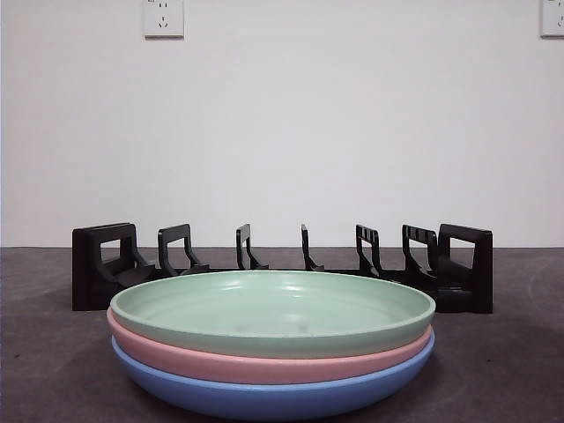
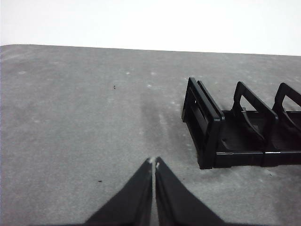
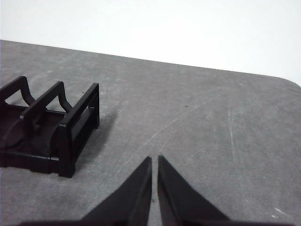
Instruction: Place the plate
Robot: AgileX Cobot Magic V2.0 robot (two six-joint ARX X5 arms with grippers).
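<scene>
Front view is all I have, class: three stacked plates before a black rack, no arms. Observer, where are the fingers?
Observer: The left gripper hangs over bare table, fingers shut, beside one end of the rack.
Operator: And the right?
Observer: The right gripper is shut too, near the rack's other end.
Operator: Holding any plate?
Observer: No; neither wrist view shows a plate. The green plate tops the stack.
</scene>
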